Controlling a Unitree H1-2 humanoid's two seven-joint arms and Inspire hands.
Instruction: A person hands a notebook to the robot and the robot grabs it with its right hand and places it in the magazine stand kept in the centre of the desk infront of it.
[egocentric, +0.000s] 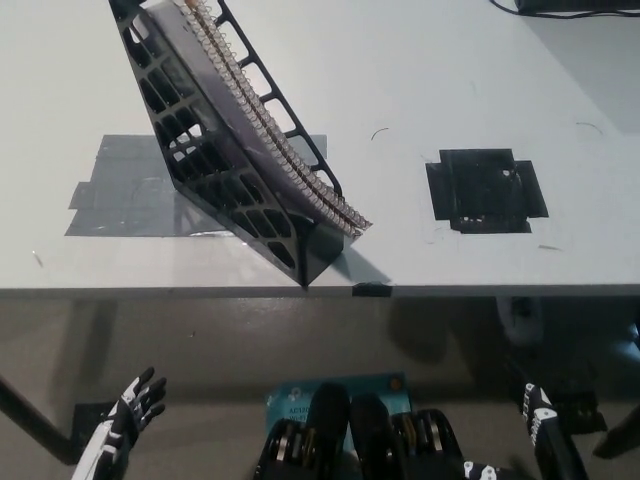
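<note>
A black lattice magazine stand (190, 140) sits tilted on the white desk (420, 90), left of centre. A spiral-bound notebook (270, 135) with a dark cover rests inside it, its wire binding running along the stand's upper edge. My white left hand (125, 420) hangs open below the desk's front edge at the lower left, holding nothing. At the lower right, under the desk edge, my black right hand (540, 425) is low, with its fingers spread and nothing in it.
A grey tape patch (115, 195) lies under the stand on the left. A black tape square (485, 190) marks the desk to the right. A dark cable (560, 8) crosses the far right corner.
</note>
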